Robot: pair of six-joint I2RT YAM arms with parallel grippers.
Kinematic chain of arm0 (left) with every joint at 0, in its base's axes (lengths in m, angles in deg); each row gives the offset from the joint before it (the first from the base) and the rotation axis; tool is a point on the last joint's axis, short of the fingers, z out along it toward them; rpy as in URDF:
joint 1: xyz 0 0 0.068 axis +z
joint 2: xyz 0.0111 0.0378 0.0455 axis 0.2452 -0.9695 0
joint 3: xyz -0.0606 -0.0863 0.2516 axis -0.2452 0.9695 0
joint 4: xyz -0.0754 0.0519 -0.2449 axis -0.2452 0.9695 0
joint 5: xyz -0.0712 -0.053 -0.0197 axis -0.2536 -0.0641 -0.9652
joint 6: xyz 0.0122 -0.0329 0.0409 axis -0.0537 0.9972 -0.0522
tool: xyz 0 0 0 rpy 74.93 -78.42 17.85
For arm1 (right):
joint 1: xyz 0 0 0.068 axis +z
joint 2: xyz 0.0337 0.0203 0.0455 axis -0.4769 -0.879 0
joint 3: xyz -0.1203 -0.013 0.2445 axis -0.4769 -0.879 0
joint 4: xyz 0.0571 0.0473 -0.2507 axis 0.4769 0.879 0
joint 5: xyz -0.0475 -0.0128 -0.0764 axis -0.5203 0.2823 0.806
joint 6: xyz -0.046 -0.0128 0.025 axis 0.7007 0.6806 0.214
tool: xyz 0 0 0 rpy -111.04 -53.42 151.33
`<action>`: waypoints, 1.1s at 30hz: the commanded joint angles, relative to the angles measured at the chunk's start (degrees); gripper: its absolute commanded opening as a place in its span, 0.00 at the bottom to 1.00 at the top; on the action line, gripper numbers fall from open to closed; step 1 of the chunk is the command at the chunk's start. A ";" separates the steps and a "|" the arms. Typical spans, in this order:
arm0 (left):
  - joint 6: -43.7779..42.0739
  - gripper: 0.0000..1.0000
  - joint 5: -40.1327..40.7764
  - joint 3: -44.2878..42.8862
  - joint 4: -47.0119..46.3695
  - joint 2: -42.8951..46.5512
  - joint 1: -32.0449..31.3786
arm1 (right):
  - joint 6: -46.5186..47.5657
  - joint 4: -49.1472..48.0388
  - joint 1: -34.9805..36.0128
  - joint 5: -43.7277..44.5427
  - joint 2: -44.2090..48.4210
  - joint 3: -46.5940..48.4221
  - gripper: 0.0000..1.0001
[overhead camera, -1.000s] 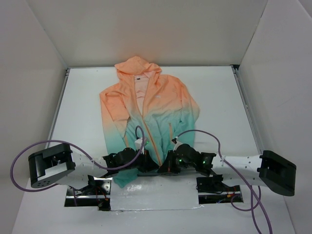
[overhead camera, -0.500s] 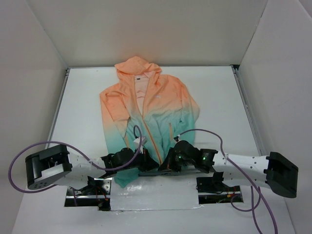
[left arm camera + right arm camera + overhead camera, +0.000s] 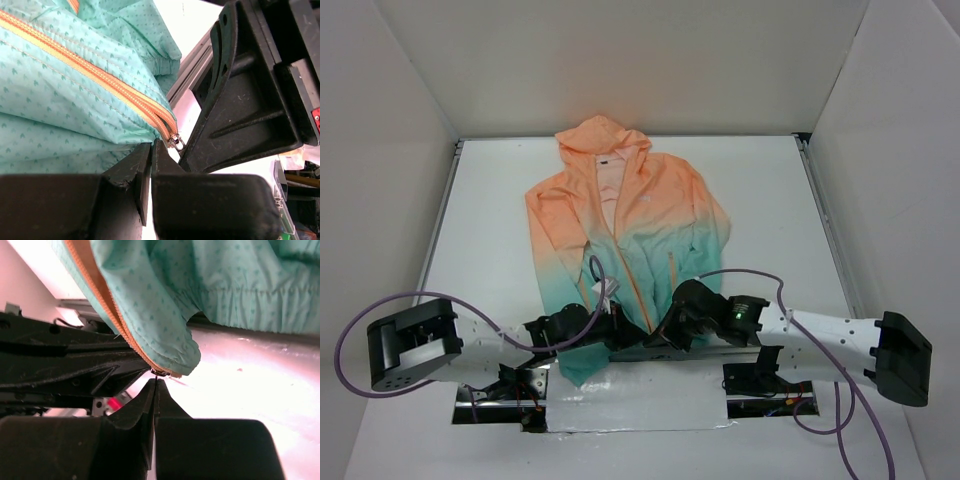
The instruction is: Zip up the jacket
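Overhead, white table [image 3: 770,220], white walls [image 3: 620,60], jacket [image 3: 650,215] flat, left tool [image 3: 151,148] and right tool [image 3: 155,383] tight on its hem.

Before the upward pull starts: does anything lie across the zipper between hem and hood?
Nothing visible does. The zipper runs uncovered up the jacket from the hem, where the left tool and right tool sit, to the hood.

R gripper [image 3: 155,386], jaws shut, tips at orange zipper [image 3: 102,301] end, teal jacket [image 3: 225,280] hem.
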 commanded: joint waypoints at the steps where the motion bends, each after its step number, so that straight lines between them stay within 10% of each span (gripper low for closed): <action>1: -3.17 0.00 0.45 1.45 0.89 0.50 -0.66 | -7.78 0.05 -0.29 -1.67 -0.55 3.99 0.00; 17: -4.84 0.00 2.91 3.12 -1.66 2.44 -1.89 | -29.14 -2.59 -0.38 -4.85 4.99 -4.63 0.00; 33: -7.47 0.00 -0.08 4.35 -7.19 1.30 -3.48 | -27.13 -9.09 -8.81 -4.57 7.45 -9.37 0.00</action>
